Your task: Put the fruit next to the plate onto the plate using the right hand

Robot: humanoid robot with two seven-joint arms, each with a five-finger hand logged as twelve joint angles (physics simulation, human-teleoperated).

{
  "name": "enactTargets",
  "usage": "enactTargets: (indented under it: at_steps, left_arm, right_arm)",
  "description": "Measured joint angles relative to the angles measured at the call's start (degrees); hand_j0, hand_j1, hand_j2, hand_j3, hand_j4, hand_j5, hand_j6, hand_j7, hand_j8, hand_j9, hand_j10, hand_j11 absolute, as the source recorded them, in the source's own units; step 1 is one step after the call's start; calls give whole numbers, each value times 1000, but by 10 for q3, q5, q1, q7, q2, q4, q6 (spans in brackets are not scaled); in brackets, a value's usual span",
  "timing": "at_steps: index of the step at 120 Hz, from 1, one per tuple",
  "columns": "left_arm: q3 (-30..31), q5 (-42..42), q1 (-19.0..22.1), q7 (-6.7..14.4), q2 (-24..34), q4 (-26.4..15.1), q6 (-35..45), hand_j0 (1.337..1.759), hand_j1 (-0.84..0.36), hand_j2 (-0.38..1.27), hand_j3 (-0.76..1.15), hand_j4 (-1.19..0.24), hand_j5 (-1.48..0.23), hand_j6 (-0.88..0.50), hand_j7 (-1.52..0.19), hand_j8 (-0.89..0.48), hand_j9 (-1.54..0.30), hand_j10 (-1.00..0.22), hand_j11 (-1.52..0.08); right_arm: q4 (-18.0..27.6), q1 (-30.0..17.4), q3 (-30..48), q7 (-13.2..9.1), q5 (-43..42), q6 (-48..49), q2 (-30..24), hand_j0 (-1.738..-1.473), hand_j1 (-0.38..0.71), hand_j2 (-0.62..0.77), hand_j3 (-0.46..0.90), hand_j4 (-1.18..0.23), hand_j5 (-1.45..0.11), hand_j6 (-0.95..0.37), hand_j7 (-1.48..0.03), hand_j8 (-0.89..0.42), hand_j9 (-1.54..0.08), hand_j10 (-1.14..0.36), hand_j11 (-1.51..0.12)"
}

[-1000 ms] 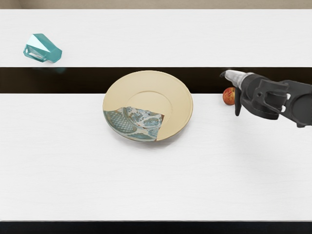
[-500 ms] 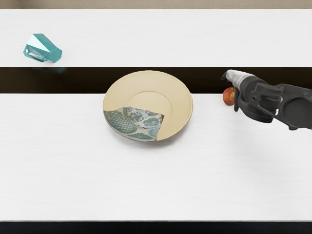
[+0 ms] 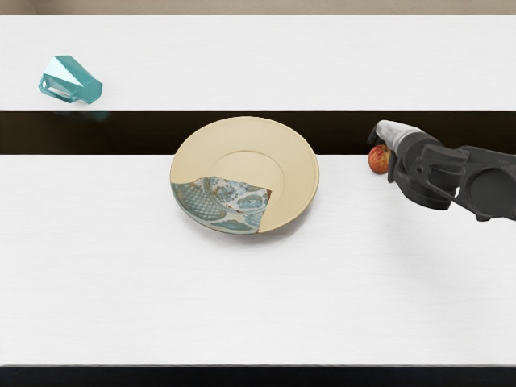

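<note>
A small red-orange fruit sits on the white table right of the plate, at the edge of the dark gap. My right hand comes in from the right edge and presses against the fruit's right side. A light-grey fingertip curls over the fruit's top and dark fingers close around it, hiding its right edge. The tan plate, with a blue-green patterned patch at its lower left, lies in the middle of the table, about a hand's width left of the fruit. The left arm does not show.
A teal, wedge-shaped object stands on the far table strip at the upper left. A dark gap runs across between the far strip and the near table.
The right hand's downward-hanging finger has curled in and the hand has closed tighter around the fruit. Fruit and plate have not moved.
</note>
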Motion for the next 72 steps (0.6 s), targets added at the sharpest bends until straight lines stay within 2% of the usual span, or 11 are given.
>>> enactTargets:
  at_steps: [72]
  left_arm:
    - [0,0,0,0,0,0,0,1658,339,2,0,-9,-11,-9,-11,-9,-11,-9,-11]
  right_arm:
    - [-39,-6,0,0,4,-8,28,-1658,198,-83,0,-460,-597,-461,-596,-460,-597,-460,-597]
